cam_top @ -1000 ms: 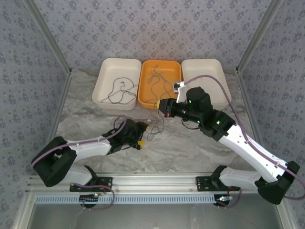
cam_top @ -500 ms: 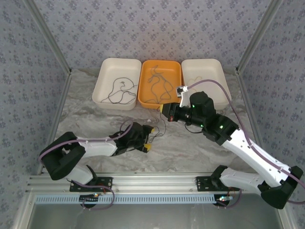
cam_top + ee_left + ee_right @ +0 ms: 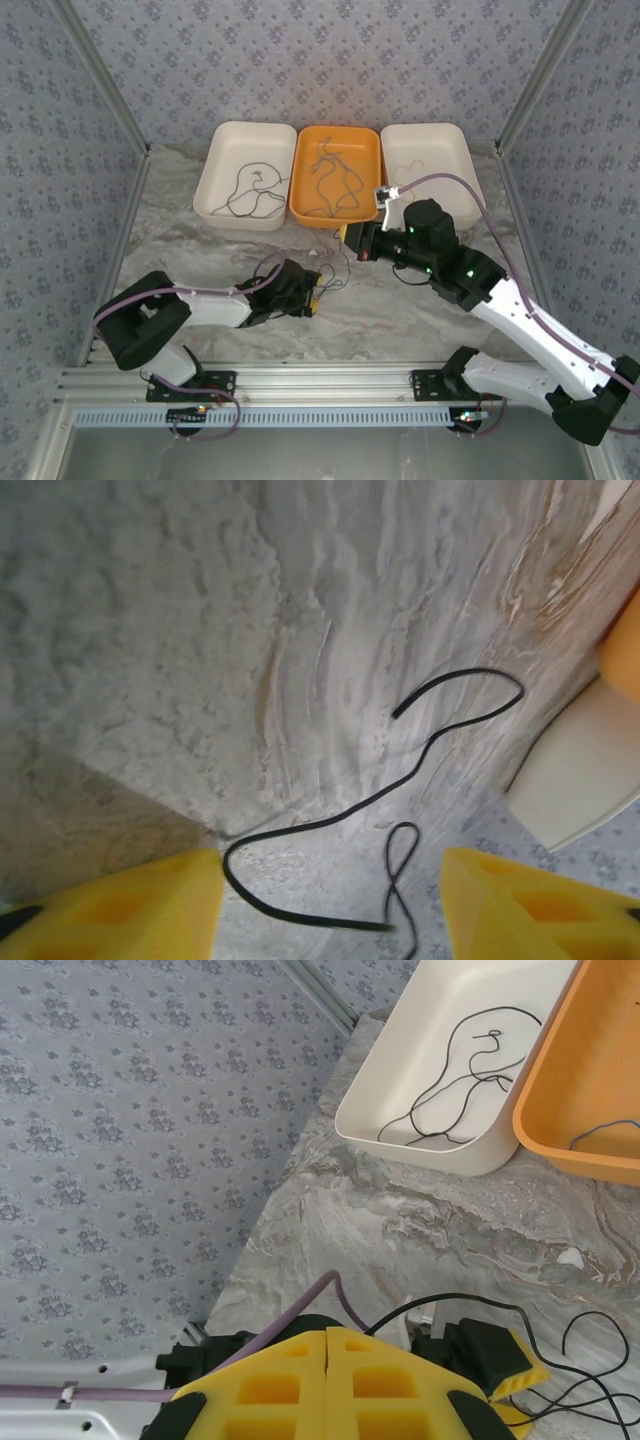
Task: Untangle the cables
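Observation:
A thin dark cable (image 3: 338, 265) hangs from my right gripper (image 3: 347, 236) down to the marble table. In the right wrist view its yellow fingers (image 3: 290, 1380) are pressed together, and the cable (image 3: 470, 1303) comes out beside the right gripper's (image 3: 328, 1332) tips. The cable's loose end (image 3: 300, 823) lies curled on the table between the fingers of my left gripper (image 3: 330, 910), which stand apart without touching it. That left gripper (image 3: 316, 298) sits low on the table, just left of the cable.
Three trays line the back: a white tray (image 3: 222, 150) with a dark cable (image 3: 250, 190), an orange tray (image 3: 372, 150) with blue-green cables (image 3: 335, 180), and another white tray (image 3: 455, 150) with a tan cable (image 3: 408, 165). Patterned walls close in both sides.
My left gripper has slid right along the table to the cable's lower end and its fingers have narrowed. The right gripper has shifted slightly toward me with the cable.

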